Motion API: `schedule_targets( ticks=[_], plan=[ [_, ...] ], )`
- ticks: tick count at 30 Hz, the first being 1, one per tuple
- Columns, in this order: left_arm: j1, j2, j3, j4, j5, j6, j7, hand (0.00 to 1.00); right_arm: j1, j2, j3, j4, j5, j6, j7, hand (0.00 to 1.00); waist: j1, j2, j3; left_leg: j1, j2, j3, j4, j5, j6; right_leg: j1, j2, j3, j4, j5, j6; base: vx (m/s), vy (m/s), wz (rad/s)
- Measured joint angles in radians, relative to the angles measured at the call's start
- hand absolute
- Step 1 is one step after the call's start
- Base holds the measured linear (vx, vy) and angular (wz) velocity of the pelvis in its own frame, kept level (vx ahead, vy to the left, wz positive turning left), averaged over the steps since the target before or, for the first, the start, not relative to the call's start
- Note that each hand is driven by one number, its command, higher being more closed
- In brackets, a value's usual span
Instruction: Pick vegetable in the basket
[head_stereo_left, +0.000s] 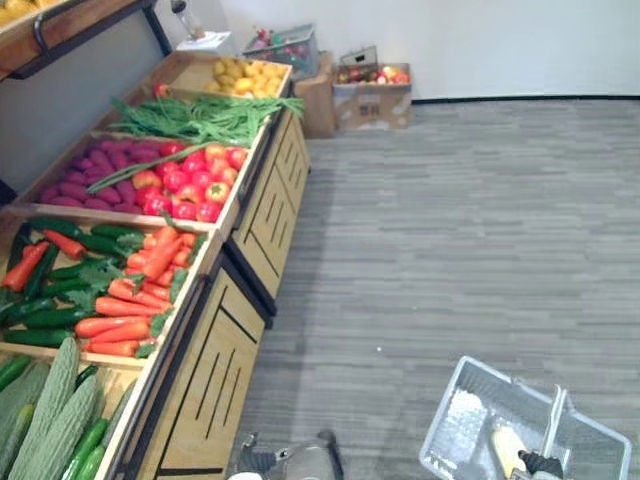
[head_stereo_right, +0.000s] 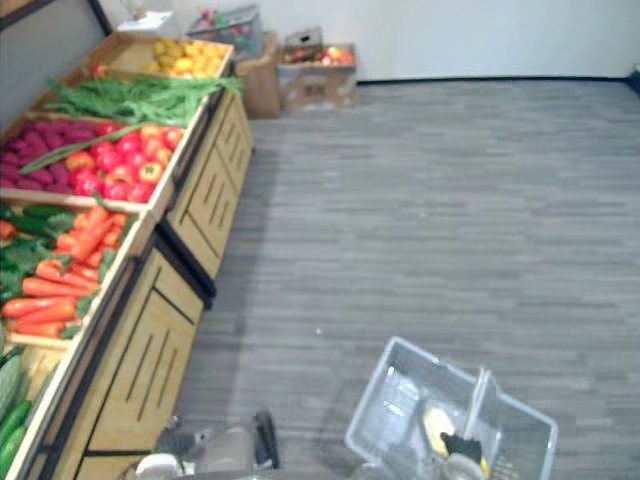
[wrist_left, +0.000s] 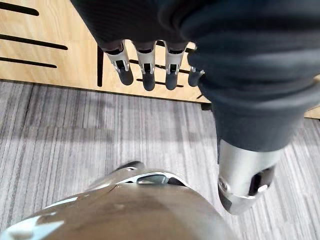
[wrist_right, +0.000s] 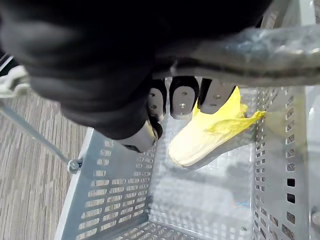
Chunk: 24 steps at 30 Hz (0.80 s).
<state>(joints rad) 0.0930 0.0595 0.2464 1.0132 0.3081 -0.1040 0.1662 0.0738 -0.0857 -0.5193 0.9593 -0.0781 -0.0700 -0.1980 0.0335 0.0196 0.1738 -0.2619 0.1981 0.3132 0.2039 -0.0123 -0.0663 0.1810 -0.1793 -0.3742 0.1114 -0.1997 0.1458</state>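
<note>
Right hand (wrist_right: 182, 102) curled round basket handle (wrist_right: 260, 50); pale yellow vegetable (wrist_right: 205, 135) lies in basket (wrist_right: 115, 200) just below fingers. Looks light, leafy, bruisable: grasp firm thick end. Left hand (wrist_left: 145, 70) fingers straight, empty.

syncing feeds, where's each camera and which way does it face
Left eye view: head, down at the wooden produce stand and basket; right hand gripping the basket handle.
Right eye view: same scene, slightly offset.
Left wrist view: left wrist, along the open left hand to the stand's front.
Right wrist view: right wrist, past its hand into the basket at the yellow vegetable.
Shared: both eyes and right wrist show the basket.
</note>
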Motion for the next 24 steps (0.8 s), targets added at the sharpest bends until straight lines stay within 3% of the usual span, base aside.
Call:
schedule_targets(
  ticks=[1,2,3,6,8,9,10,11,12,13,15,17,18,19,20,22,24],
  plan=[
    [0.002,-0.001,0.001,0.000,0.003,0.000,0.000,0.00,0.005,0.001,0.004,-0.003,0.000,0.000,-0.001,1.00,0.000,-0.005,-0.002,0.001,-0.004,0.012,0.002,0.019,0.003,0.004,-0.008,-0.002,0.001,-0.004,0.006,0.43,0.397,0.40],
    [0.011,0.006,0.017,-0.005,0.020,0.000,0.000,0.00,0.009,0.011,0.026,-0.004,-0.001,0.001,-0.002,1.00,0.001,-0.025,-0.021,0.001,-0.035,0.051,0.027,0.021,0.053,0.016,-0.046,-0.001,-0.002,-0.012,0.013,0.40,0.306,0.10],
    [0.024,0.010,0.031,-0.014,0.021,0.000,0.003,0.00,0.009,0.026,0.048,-0.005,-0.002,0.000,-0.002,1.00,0.010,-0.055,-0.030,-0.013,-0.049,0.073,0.076,-0.038,0.061,0.014,-0.068,0.013,-0.008,0.010,-0.006,0.48,0.366,0.01],
    [0.029,0.027,0.021,0.000,0.024,0.002,-0.001,0.00,0.011,0.036,0.064,0.005,-0.033,0.000,0.013,1.00,0.036,-0.091,-0.065,0.003,-0.094,0.084,0.132,-0.133,0.084,0.004,-0.121,0.097,0.045,0.088,-0.015,0.38,0.328,-0.07],
    [0.029,0.050,-0.021,0.025,0.029,0.008,-0.005,0.00,-0.003,0.022,0.054,0.027,-0.040,-0.006,0.015,1.00,0.027,-0.102,-0.089,0.035,-0.133,0.082,0.130,-0.178,0.102,-0.075,-0.173,0.149,0.247,0.126,0.001,0.45,0.360,0.22],
    [0.033,0.062,-0.055,0.030,0.030,0.012,-0.007,0.00,-0.026,0.012,0.055,0.040,-0.040,-0.009,0.014,1.00,0.023,-0.097,-0.086,0.076,-0.141,0.081,0.128,-0.206,0.111,-0.150,-0.201,0.174,0.447,0.198,-0.009,0.46,0.328,0.18],
    [0.036,0.073,-0.084,0.033,0.030,0.022,-0.007,0.00,-0.046,0.011,0.056,0.041,-0.040,-0.011,0.015,1.00,0.020,-0.088,-0.076,0.125,-0.149,0.069,0.120,-0.220,0.122,-0.234,-0.208,0.192,0.689,0.220,-0.020,0.37,0.244,0.21],
    [0.042,0.078,-0.098,0.032,0.030,0.024,-0.009,0.00,-0.052,0.011,0.056,0.042,-0.039,-0.016,0.015,1.00,0.016,-0.089,-0.073,0.162,-0.161,0.055,0.100,-0.224,0.127,-0.264,-0.204,0.193,0.788,0.213,-0.028,0.45,0.228,0.54],
    [0.052,0.094,-0.135,0.032,0.030,0.025,-0.016,0.00,-0.053,0.009,0.063,0.042,-0.039,-0.029,0.019,1.00,-0.004,-0.093,-0.074,0.263,-0.185,0.022,0.028,-0.224,0.129,-0.321,-0.153,0.197,0.945,0.162,-0.049,0.47,0.178,0.76],
    [0.051,0.099,-0.145,0.033,0.030,0.025,-0.017,0.00,-0.054,0.009,0.062,0.041,-0.039,-0.042,0.019,1.00,-0.005,-0.094,-0.073,0.314,-0.197,-0.005,-0.008,-0.224,0.129,-0.364,-0.110,0.188,0.970,0.098,-0.063,0.56,0.152,0.90],
    [0.049,0.093,-0.141,0.033,0.030,0.025,-0.017,0.00,-0.054,0.003,0.053,0.040,-0.040,-0.052,0.020,1.00,-0.008,-0.089,-0.070,0.376,-0.205,-0.062,-0.039,-0.223,0.130,-0.424,-0.064,0.134,0.880,0.019,-0.082,0.49,0.002,0.99],
    [0.047,0.074,-0.119,0.032,0.030,0.026,-0.017,0.00,-0.054,-0.003,0.048,0.036,-0.040,-0.052,0.022,1.00,-0.007,-0.079,-0.060,0.419,-0.200,-0.122,-0.057,-0.224,0.130,-0.458,-0.045,0.098,0.738,0.002,-0.099,0.39,-0.096,1.09],
    [0.036,0.059,-0.107,0.031,0.030,0.027,-0.017,0.00,-0.057,-0.004,0.034,0.026,-0.039,-0.049,0.021,1.00,-0.006,-0.061,-0.049,0.443,-0.182,-0.168,-0.065,-0.237,0.125,-0.468,-0.025,0.102,0.613,0.004,-0.097,0.39,-0.173,1.10],
    [0.031,0.044,-0.095,0.031,0.031,0.026,-0.017,0.00,-0.056,-0.003,0.016,0.020,-0.038,-0.047,0.021,1.00,-0.005,-0.045,-0.041,0.456,-0.163,-0.203,-0.063,-0.256,0.108,-0.471,-0.007,0.121,0.504,0.013,-0.082,0.47,-0.251,1.47],
    [0.029,0.034,-0.073,0.030,0.034,0.026,-0.018,0.00,-0.056,0.000,0.014,0.017,-0.035,-0.045,0.019,1.00,-0.003,-0.036,-0.038,0.459,-0.142,-0.260,-0.053,-0.286,0.081,-0.478,0.016,0.217,0.324,0.036,-0.060,0.39,-0.249,1.25],
    [0.029,0.028,-0.042,0.027,0.051,0.026,-0.019,0.00,-0.051,0.010,0.014,0.010,-0.031,-0.045,0.017,1.00,0.000,-0.042,-0.037,0.455,-0.126,-0.338,-0.017,-0.343,0.047,-0.471,0.027,0.356,0.186,0.052,-0.034,0.37,-0.327,1.14],
    [0.031,0.015,-0.021,0.025,0.059,0.026,-0.018,0.00,-0.045,0.013,0.013,-0.001,-0.030,-0.043,0.016,1.00,0.003,-0.037,-0.043,0.457,-0.097,-0.395,0.018,-0.394,0.013,-0.470,0.040,0.383,0.229,0.152,0.005,0.45,-0.461,1.01]
  ],
)
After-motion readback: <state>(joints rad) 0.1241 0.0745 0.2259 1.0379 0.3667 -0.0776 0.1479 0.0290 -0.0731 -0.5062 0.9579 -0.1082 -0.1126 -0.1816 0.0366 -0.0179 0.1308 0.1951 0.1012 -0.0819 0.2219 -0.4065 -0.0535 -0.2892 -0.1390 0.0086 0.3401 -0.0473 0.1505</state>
